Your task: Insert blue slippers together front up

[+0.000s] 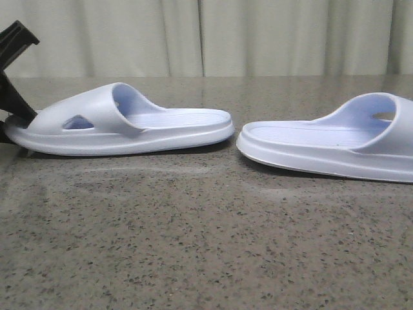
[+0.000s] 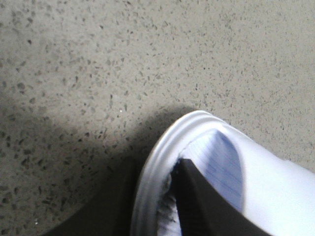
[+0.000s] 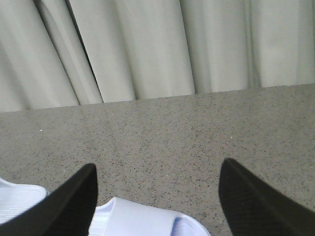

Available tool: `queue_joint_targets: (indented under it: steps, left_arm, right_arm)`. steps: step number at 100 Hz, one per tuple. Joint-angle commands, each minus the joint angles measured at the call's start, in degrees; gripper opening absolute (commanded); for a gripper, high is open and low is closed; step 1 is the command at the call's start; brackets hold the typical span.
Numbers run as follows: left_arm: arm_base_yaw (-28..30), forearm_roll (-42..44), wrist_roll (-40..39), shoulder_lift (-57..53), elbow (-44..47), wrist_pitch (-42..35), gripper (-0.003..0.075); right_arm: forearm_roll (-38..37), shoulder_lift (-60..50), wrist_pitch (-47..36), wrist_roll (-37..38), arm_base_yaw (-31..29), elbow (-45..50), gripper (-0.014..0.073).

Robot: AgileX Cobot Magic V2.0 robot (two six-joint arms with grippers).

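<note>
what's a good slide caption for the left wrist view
Left gripper clamps the rim of a pale blue slipper, one finger inside it, on the speckled table.

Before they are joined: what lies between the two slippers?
Nothing. In the front view only bare speckled table shows in the narrow gap between the left slipper and the right slipper.

Narrow gap between the two slippers' heels [image 1: 236, 134] at frame centre; left slipper [image 1: 129, 123] and right slipper [image 1: 335, 139] flank it. Countertop [image 1: 193, 245] foreground bare.
</note>
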Motion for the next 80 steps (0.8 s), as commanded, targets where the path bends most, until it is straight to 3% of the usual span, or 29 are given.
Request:
queue_joint_targets:
  steps: [1,19,49,80]
  left_arm:
    - [-0.9,1.31,0.16,-0.21,-0.27,2.24,0.0102]
    - [-0.9,5.17,0.24,-0.21,-0.27,1.0,0.0015]
    - [-0.9,2.42,0.24,-1.8,-0.27,0.41,0.0017]
    - [0.74,1.9,0.24,-12.93,-0.27,0.83,0.0017]
  right_arm:
    - [0.14,0.96,-4.78,-0.19,-0.25,-1.92,0.0445]
    - [0.14,0.96,-4.78,-0.19,-0.25,-1.92,0.0445]
    - [0.14,0.96,-4.78,-0.19,-0.25,-1.92,0.0445]
    - [0.14,0.96,-4.78,-0.19,-0.25,-1.92,0.0445]
